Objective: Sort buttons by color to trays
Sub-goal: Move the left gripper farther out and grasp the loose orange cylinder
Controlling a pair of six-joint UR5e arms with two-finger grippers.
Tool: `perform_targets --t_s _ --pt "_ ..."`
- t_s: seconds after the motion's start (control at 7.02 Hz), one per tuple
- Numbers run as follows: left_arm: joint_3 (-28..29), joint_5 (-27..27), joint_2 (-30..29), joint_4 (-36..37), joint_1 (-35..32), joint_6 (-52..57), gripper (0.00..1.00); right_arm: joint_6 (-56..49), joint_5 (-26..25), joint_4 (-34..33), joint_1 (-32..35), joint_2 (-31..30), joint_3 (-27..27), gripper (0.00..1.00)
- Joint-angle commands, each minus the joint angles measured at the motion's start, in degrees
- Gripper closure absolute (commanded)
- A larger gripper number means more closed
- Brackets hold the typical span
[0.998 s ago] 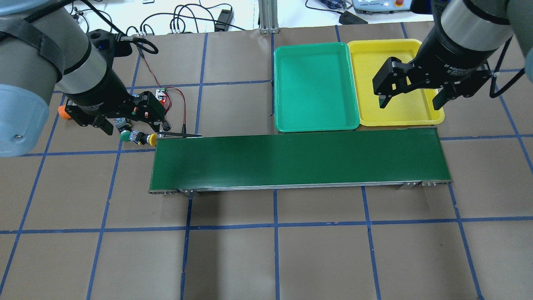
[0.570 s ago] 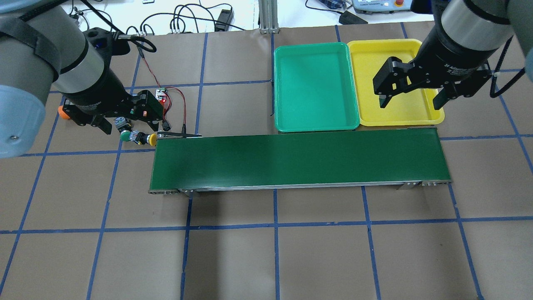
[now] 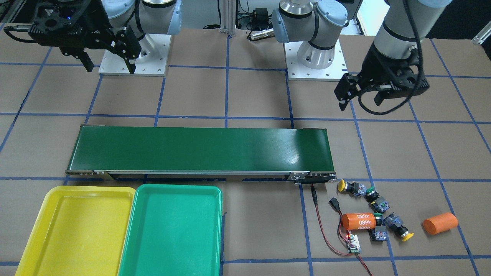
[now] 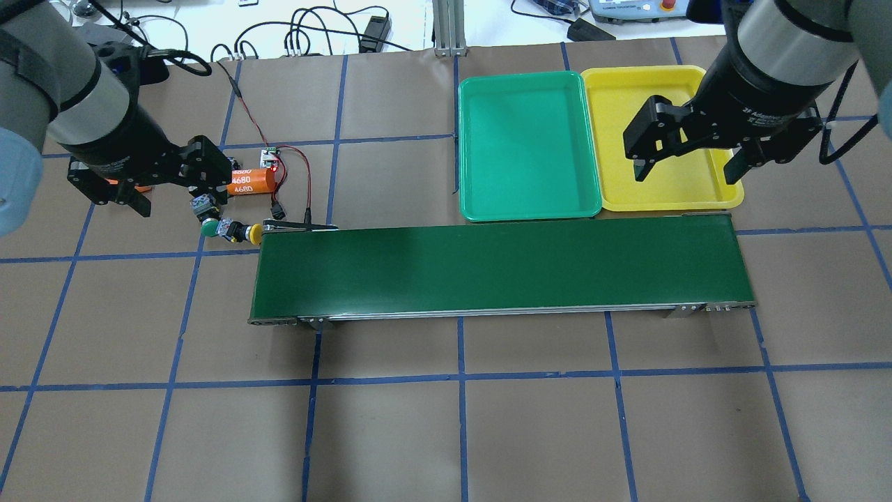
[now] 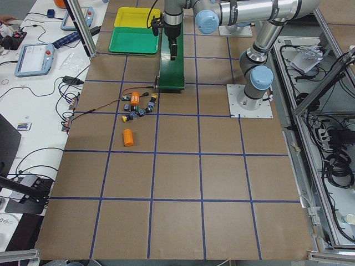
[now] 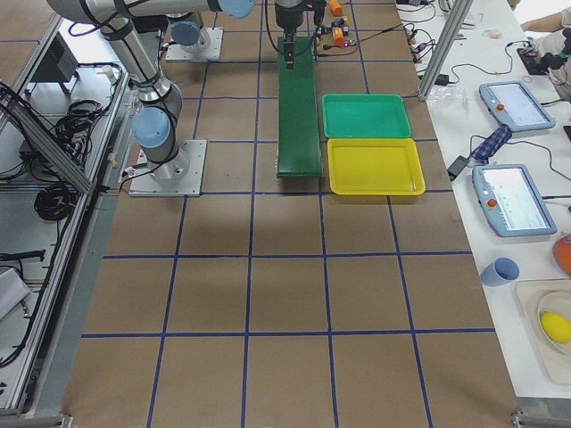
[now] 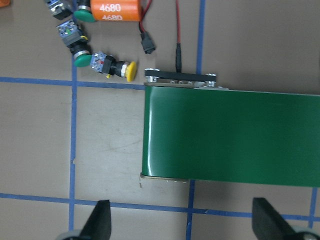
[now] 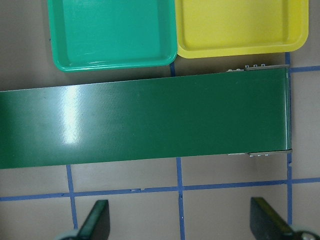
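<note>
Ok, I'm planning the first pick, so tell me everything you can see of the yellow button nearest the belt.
The yellow button lies ungripped on its side on the brown paper, just off the conveyor belt's corner. Its yellow domed cap points toward the belt; behind come a black body and a blue-grey contact block, apparently touching a green button's cap.

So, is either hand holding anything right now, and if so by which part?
Nothing is held. The left hand and the right hand both hang open and empty; all four buttons lie on the table.
</note>
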Motion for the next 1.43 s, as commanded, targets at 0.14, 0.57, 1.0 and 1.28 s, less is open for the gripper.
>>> perform_targets --t_s 0.14,0.57,1.0,1.28 --pt "0.30 0.10 -5.40 7.37 8.11 7.71 0.00 0.10 0.16 -0.03 -0.20 0.00 0.00 0.00" --pt "1.18 0.10 -12.59 17.63 10.76 9.48 0.00 0.10 0.07 -0.03 -0.20 0.00 0.00 0.00" --pt "3.53 0.02 -19.45 25.62 15.33 10.54 0.00 0.10 0.07 -0.03 -0.11 0.00 0.00 0.00" --pt "6.26 0.02 -23.94 26.80 15.86 11.15 0.00 0.01 -0.02 0.06 -0.20 0.00 0.00 0.00"
